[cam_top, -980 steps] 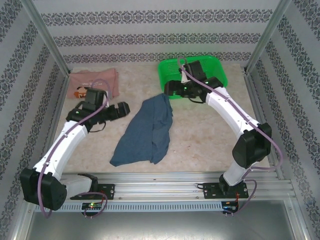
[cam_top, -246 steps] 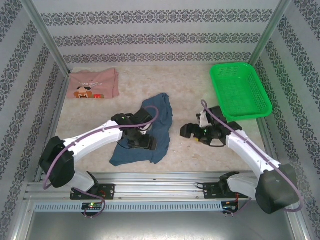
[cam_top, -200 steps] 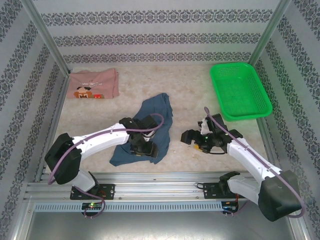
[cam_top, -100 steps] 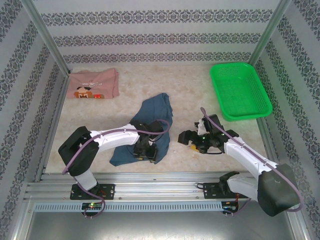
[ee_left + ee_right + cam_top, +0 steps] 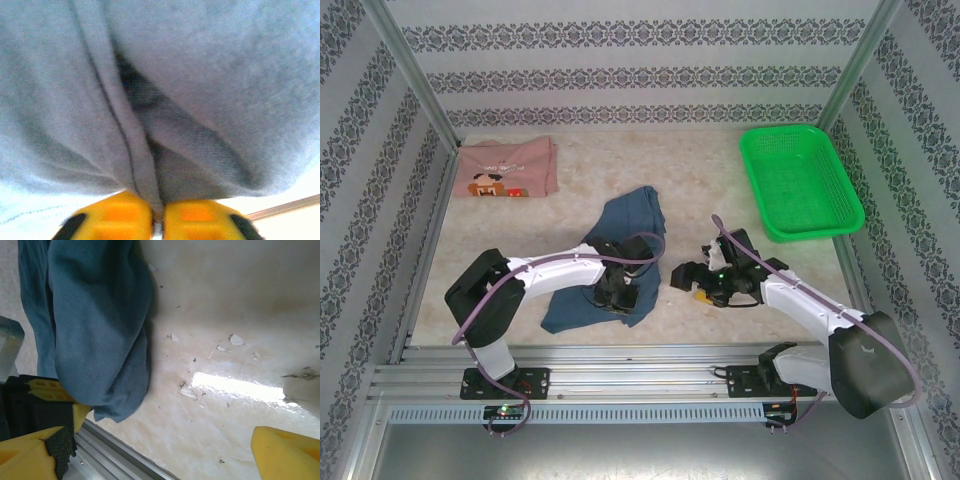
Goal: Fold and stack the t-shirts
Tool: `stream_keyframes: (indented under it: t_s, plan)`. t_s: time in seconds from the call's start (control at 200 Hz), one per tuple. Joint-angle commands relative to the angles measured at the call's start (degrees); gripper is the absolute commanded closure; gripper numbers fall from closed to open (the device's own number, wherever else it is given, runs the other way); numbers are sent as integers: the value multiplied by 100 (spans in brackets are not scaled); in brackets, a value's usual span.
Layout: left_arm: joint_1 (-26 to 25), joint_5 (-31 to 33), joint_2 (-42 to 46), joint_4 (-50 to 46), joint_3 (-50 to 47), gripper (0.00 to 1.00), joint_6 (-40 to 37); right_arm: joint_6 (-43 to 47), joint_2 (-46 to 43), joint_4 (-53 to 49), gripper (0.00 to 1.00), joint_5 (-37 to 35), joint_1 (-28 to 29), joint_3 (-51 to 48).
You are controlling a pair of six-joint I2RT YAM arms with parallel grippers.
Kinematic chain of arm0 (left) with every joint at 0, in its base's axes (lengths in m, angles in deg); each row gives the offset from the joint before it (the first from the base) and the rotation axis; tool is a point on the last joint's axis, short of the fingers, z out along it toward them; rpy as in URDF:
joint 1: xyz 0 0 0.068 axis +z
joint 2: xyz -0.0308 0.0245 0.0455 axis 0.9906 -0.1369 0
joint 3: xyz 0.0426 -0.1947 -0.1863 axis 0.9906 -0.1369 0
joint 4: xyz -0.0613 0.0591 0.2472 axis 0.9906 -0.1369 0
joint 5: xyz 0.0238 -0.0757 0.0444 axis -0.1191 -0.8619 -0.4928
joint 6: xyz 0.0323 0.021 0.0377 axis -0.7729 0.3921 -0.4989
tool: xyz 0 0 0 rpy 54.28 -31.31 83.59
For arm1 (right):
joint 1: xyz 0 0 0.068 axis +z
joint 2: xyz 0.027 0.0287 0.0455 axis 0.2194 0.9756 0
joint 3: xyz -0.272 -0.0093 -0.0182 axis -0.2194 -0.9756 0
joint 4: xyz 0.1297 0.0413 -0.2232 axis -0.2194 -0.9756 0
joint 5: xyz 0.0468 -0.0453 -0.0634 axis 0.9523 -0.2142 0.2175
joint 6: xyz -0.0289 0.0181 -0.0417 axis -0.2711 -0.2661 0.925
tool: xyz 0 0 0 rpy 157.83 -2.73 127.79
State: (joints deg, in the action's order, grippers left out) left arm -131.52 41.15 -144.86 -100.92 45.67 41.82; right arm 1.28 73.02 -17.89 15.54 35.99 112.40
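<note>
Top external shows the pink t-shirt [image 5: 507, 168] lying at the far left. My left gripper [image 5: 618, 293] has swung over to the slate-blue t-shirt [image 5: 625, 235] mid-table and is pinched shut on a near fold, so I judge spreading begins. The shirt's long axis runs near-left to far-right. My right gripper [image 5: 685, 278] has closed in, jaws wide and empty.

no text, number or brand can be read. the pink shirt [image 5: 505, 165], at 10 o'clock in the top view, bears a pixel face print [image 5: 492, 186] with a faint line of marks just above it, too small to make out as letters.
</note>
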Motion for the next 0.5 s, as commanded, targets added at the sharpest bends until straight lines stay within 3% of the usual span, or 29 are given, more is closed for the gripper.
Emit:
stream_keyframes:
  t_s: [0.0,0.235,0.425,0.5]
  plan:
    - [41,168,330,-418,212,100,-79,-151,150,301,7,216,170,94]
    - [469,76,1447,-943,128,100,-205,-325,760,609,8,285,425,481]
    - [580,-700,1527,-69,-364,97,-88,-480,1389,880,9,370,692,859]
    - [579,-818,1473,298,-632,89,3,-492,1618,848,9,369,789,988]
